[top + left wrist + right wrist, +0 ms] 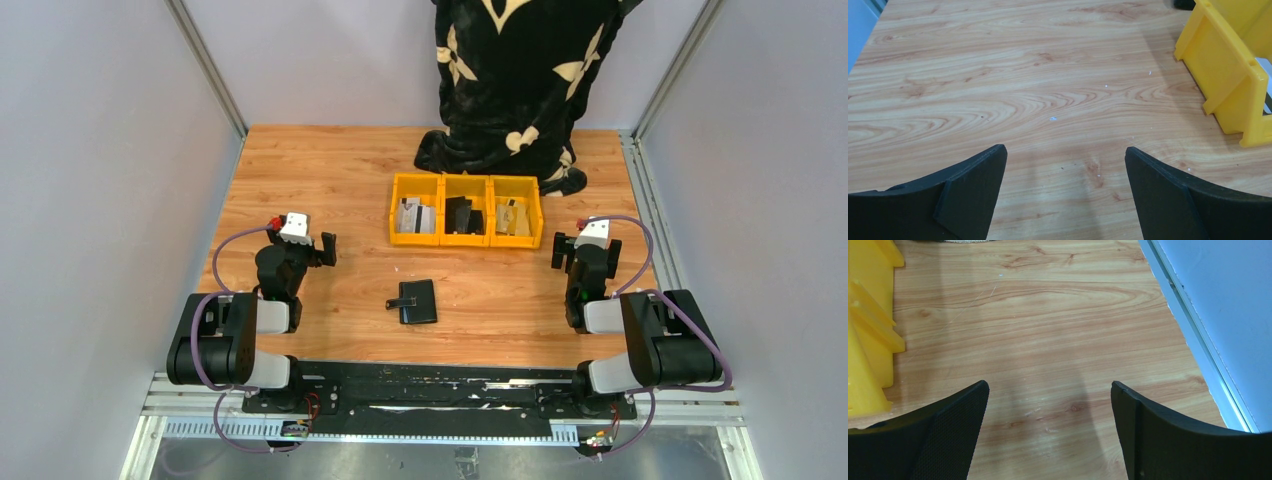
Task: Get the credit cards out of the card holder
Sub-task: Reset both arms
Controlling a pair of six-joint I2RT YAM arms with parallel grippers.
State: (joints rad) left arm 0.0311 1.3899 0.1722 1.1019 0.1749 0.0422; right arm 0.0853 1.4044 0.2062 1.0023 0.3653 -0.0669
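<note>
Your left arm sits folded at the left side of the surface (330, 170), elbow low by its base and wrist raised. Left gripper (324, 248) points toward the far side and slightly inward, fingers (973, 195) spread wide, grasping nothing, only bare wood between them in the left wrist view. Your right arm mirrors it at the right side, same tucked pose. Right gripper (563, 250) is also released, fingers (948, 435) wide apart over bare wood, nothing held. The card holder (417, 301) lies flat on the surface between the two arms, well apart from both, short tab sticking out to its left, on the near side of the yellow bins (440, 240). It looks folded shut from above; the cards can't be made out. The three bins stand in a row at mid-surface, with small grey and black items inside, too small to tell. One bin corner shows at the right edge of the left wrist view, another at the left edge of the right wrist view. Black cloth with cream pattern (520, 80) hangs at the far edge.
</note>
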